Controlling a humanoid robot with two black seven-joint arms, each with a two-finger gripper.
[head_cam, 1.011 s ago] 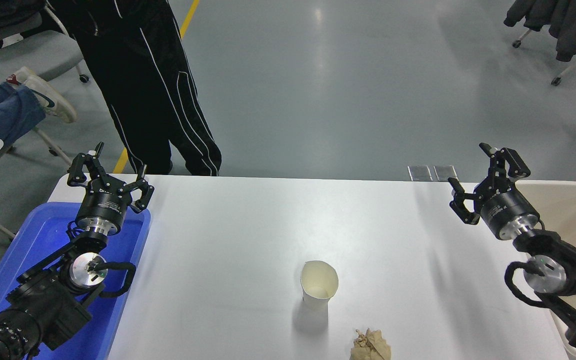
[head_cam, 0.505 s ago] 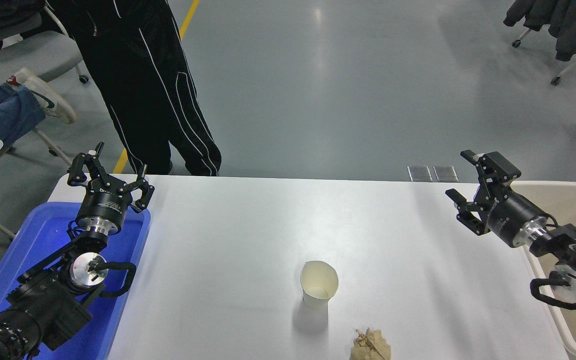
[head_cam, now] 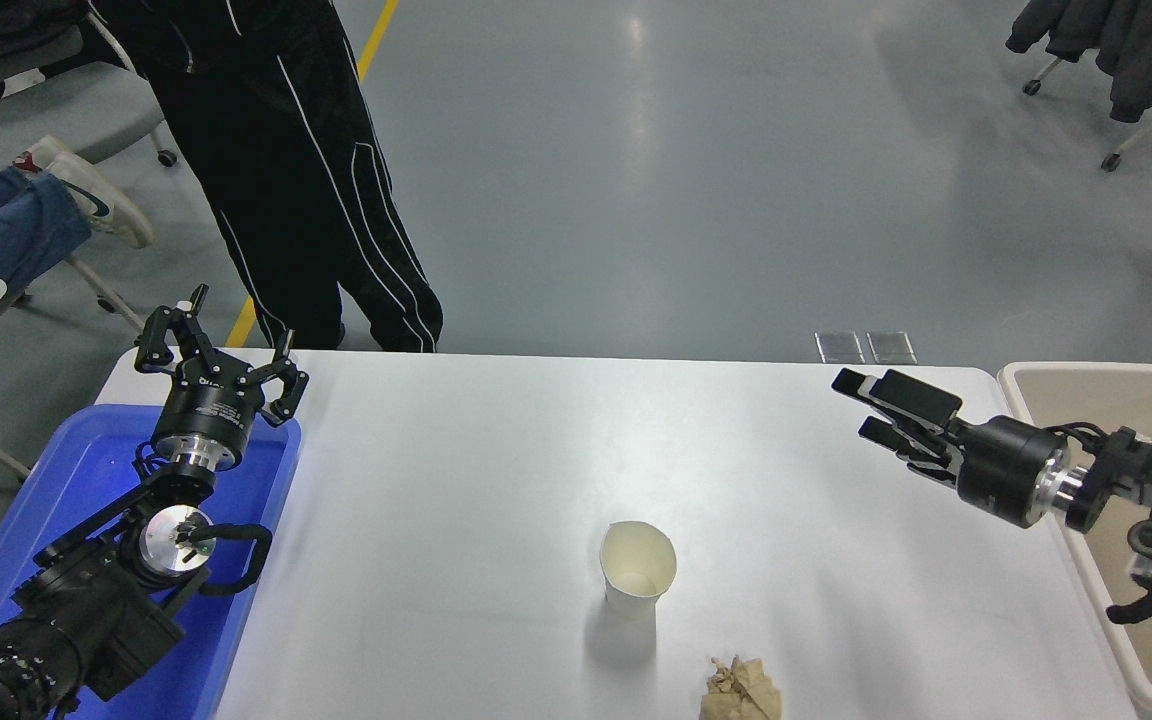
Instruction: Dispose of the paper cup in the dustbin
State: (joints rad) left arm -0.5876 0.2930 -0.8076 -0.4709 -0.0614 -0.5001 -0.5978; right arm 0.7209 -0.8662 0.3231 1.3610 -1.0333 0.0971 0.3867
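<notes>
The paper cup (head_cam: 638,577) is small, white and cream inside. It stands upright on the white table (head_cam: 496,470) near the front middle. The beige dustbin (head_cam: 1076,385) sits at the table's right edge, partly behind my right arm. My right gripper (head_cam: 858,405) is open and empty. It points left over the table's right part, well to the right of the cup and further back. My left gripper (head_cam: 226,352) is open and empty, parked over the blue tray (head_cam: 46,480) at the left.
A crumpled brown paper wad (head_cam: 742,690) lies at the front edge, right of the cup. A person in black trousers (head_cam: 306,180) stands at the far left side of the table. Another person's legs (head_cam: 6,225) show at the left edge.
My right arm has swung and turned, so the gripper now points left over the table. The cup, the wad and the left arm have not moved.
</notes>
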